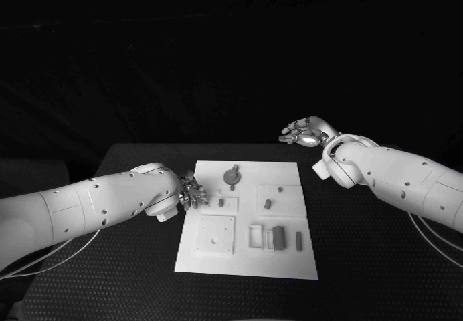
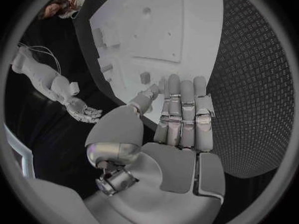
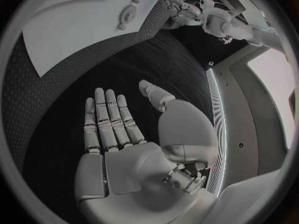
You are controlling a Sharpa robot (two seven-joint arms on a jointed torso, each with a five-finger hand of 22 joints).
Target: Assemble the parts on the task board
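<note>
Left hand (image 2: 181, 129) empty, fingers curled, held together, over task board (image 2: 187, 30) edge; right hand (image 2: 84, 112) apart.

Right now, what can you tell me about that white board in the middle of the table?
The board is a flat white rectangular plate lying on the black table, its long side running away from the robot. Its surface carries raised square blocks, shallow slots and small grey parts, plus a round grey piece near the far edge. The left hand hovers at its left edge, fingers curled; whether it touches is unclear. The right hand is well clear.
</note>
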